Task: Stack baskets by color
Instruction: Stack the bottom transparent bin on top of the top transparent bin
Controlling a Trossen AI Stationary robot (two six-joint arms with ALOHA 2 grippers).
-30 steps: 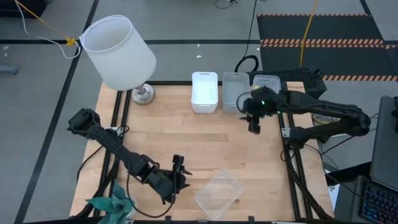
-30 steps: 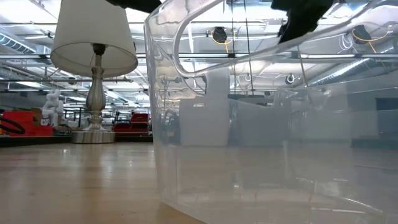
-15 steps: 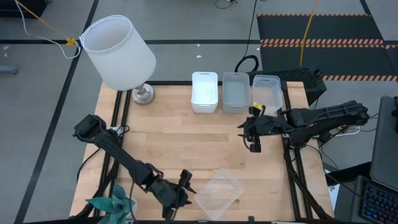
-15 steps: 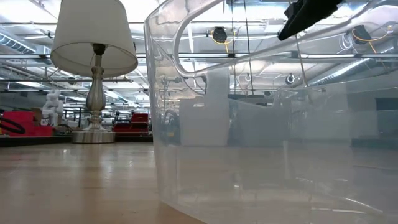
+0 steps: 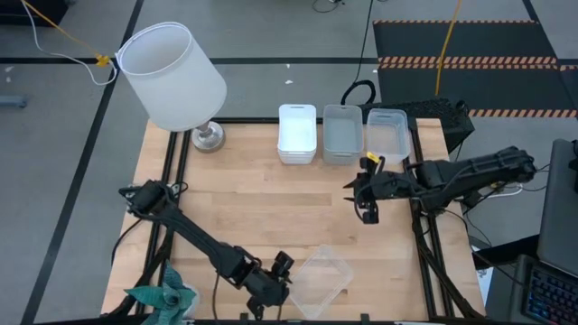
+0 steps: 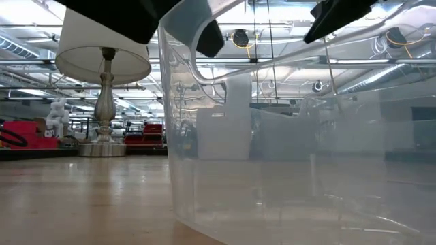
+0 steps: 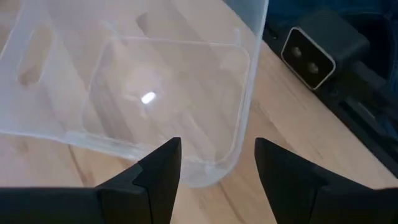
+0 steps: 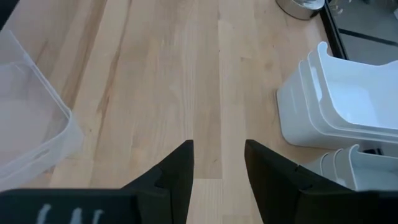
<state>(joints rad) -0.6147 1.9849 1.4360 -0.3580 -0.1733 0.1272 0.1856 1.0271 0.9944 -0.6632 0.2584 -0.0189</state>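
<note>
No legible text — none anywhere

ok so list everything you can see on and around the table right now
white baskets: one stack, opaque white, far edge of the table, leftmost of the row
grey baskets: one stack, grey, far edge, middle of the row
clear baskets: one stack, clear, far edge, rightmost of the row
loose clear basket: one, clear, alone near the front edge
lamp: one, white shade on a silver base, far left corner
plant: one, teal, with pointed leaves, at the front left corner
table: one, light wood
left end effector: open, at the loose clear basket's left rim, not gripping it
right end effector: open, empty, over bare wood in front of the clear stack
</note>
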